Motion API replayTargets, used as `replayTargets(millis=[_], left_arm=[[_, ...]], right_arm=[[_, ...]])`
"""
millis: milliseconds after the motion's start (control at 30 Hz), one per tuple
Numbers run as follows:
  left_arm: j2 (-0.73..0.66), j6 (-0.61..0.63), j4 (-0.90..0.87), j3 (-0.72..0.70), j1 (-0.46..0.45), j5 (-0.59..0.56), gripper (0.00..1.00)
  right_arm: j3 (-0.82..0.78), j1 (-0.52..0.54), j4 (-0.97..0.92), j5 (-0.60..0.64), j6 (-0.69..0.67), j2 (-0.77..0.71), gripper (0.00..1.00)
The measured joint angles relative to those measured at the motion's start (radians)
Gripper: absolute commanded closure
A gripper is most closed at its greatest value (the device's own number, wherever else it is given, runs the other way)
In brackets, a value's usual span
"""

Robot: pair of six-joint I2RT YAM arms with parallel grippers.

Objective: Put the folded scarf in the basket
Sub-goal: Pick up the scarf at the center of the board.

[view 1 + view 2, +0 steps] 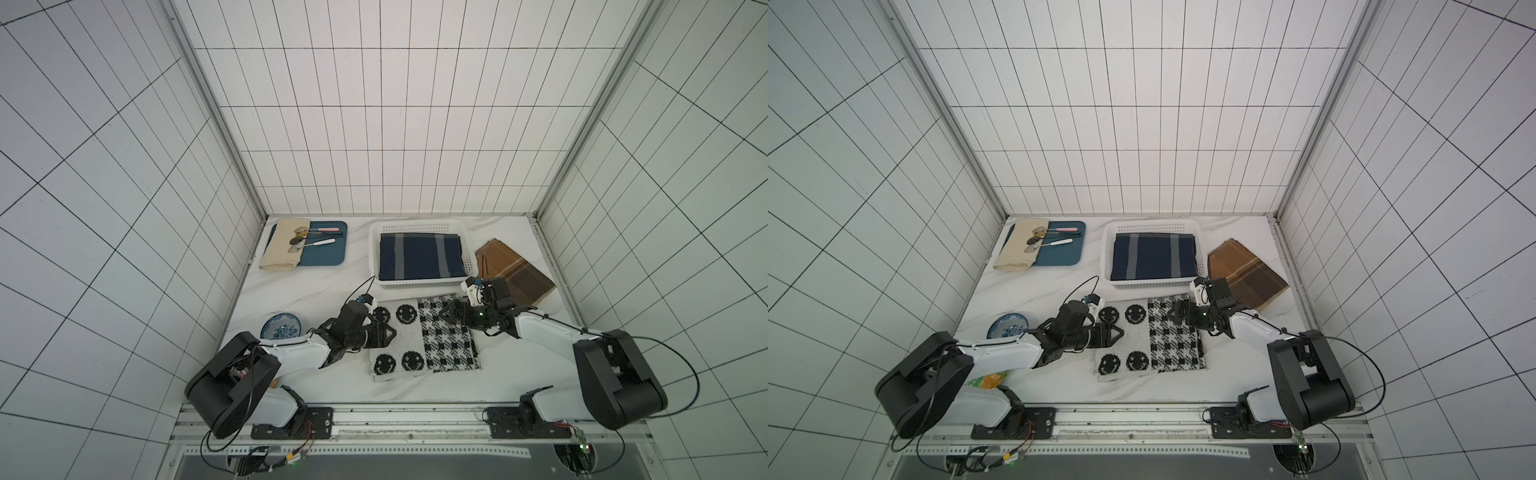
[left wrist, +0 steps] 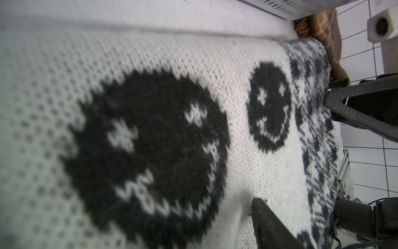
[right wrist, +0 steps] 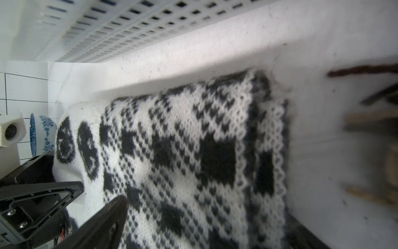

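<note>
Dark-teal tray [image 1: 332,259] at eleven o'clock carries spoons [image 1: 318,243] and a beige cloth [image 1: 282,249]; brown plaid scarf [image 1: 513,266] at two; blue-patterned bowl [image 1: 282,326] at eight.

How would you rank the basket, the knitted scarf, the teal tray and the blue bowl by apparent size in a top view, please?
1. knitted scarf and basket: look about alike, so unranked
2. teal tray
3. blue bowl

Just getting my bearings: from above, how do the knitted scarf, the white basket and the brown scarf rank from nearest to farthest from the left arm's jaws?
In a top view:
1. Knitted scarf: right under the jaws, front middle.
2. White basket: just behind the scarf, toward the back.
3. Brown scarf: beyond the basket's right side, farthest.
</note>
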Motion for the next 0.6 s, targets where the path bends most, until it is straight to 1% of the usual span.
replayTargets(millis=[33, 100, 167, 200, 233, 300, 367, 400, 433, 467, 533, 600], left_arm=[[-0.003, 0.000, -0.004, -0.001, 0.000, 0.000, 0.35], [-0.011, 0.000, -0.012, -0.004, 0.000, -0.001, 0.35], [-0.020, 0.000, -0.020, -0.008, 0.000, -0.005, 0.35], [-0.024, 0.000, -0.023, -0.010, 0.000, -0.006, 0.35], [-0.027, 0.000, -0.024, -0.012, -0.001, -0.007, 0.35], [-0.029, 0.000, -0.026, -0.013, -0.007, -0.013, 0.35], [-0.029, 0.000, -0.025, -0.014, -0.014, -0.017, 0.35], [-0.029, 0.000, -0.025, -0.014, -0.018, -0.018, 0.36], [-0.029, 0.001, -0.025, -0.014, -0.020, -0.019, 0.37], [-0.029, 0.001, -0.025, -0.014, -0.023, -0.020, 0.40], [-0.028, 0.001, -0.031, -0.014, -0.028, -0.023, 0.48], [-0.023, -0.002, -0.039, -0.014, -0.032, -0.026, 0.65]], right_arm=[[0.007, 0.000, 0.001, -0.009, 0.000, 0.012, 0.01], [0.021, 0.001, 0.008, -0.023, -0.002, 0.034, 0.07], [0.022, 0.001, 0.010, -0.024, -0.004, 0.041, 0.17], [0.022, 0.001, 0.011, -0.024, -0.002, 0.044, 0.27], [0.021, 0.001, 0.011, -0.024, -0.002, 0.047, 0.33], [0.019, 0.003, 0.004, -0.013, 0.005, 0.050, 0.40], [0.019, 0.015, -0.009, 0.003, 0.010, 0.050, 0.49], [0.019, 0.025, -0.016, 0.016, 0.012, 0.048, 0.58], [0.019, 0.038, -0.025, 0.030, 0.017, 0.047, 0.70], [0.017, 0.053, -0.036, 0.044, 0.020, 0.046, 0.78], [0.008, 0.073, -0.051, 0.053, 0.025, 0.044, 0.87], [-0.006, 0.082, -0.051, 0.055, 0.029, 0.022, 0.94]])
